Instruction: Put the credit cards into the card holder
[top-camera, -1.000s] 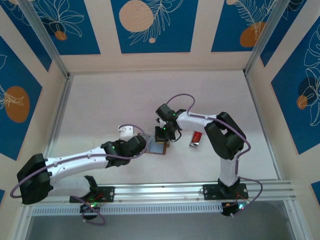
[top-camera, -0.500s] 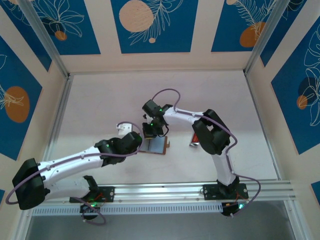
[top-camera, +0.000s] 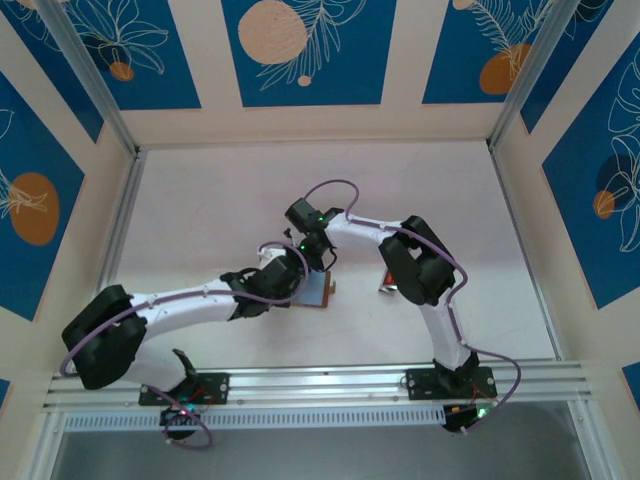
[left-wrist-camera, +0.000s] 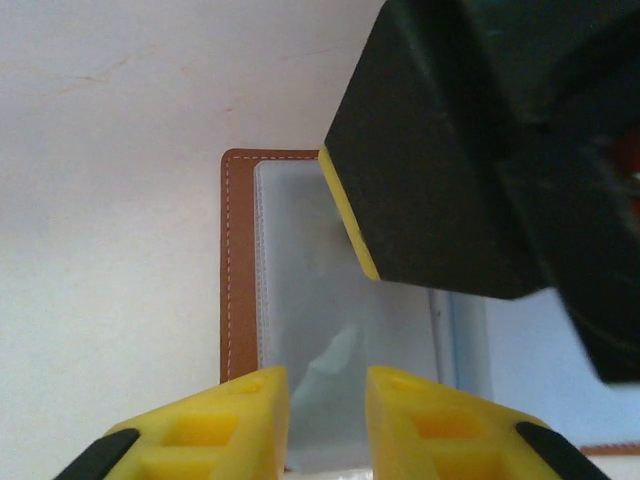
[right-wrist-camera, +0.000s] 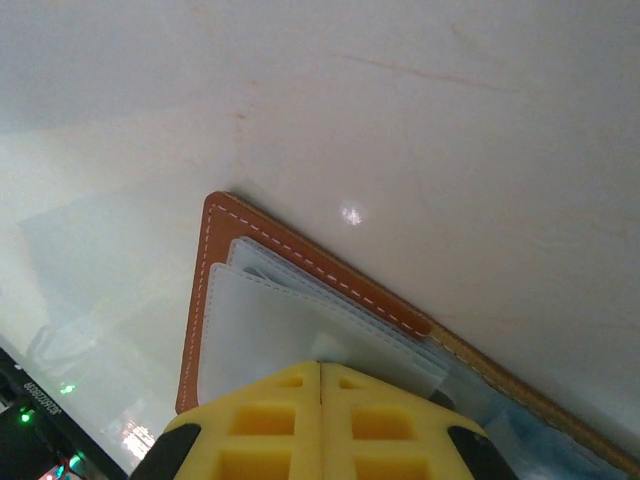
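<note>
The card holder (top-camera: 320, 293) lies open on the table, brown leather rim (left-wrist-camera: 238, 270) up and clear sleeves (left-wrist-camera: 320, 300) showing. My left gripper (top-camera: 296, 284) hovers over its near-left part, and its yellow tips (left-wrist-camera: 327, 420) stand a little apart with nothing between them. My right gripper (top-camera: 306, 260) is shut, its joined tips (right-wrist-camera: 320, 375) resting on the top sleeve (right-wrist-camera: 270, 330) by the holder's corner (right-wrist-camera: 205, 290). Its black body (left-wrist-camera: 450, 150) looms over the holder in the left wrist view. A red credit card (top-camera: 386, 287) lies to the right, mostly hidden by the right arm.
Both arms crowd the table's middle, their grippers almost touching above the holder. Aluminium rails (top-camera: 330, 380) run along the near edge, and low walls close in the other three sides. Bare white table (top-camera: 220, 200) stretches behind and to the left.
The right gripper swung left onto the holder's left half. The left gripper drew back left, then came right again over the holder, and its jaws narrowed.
</note>
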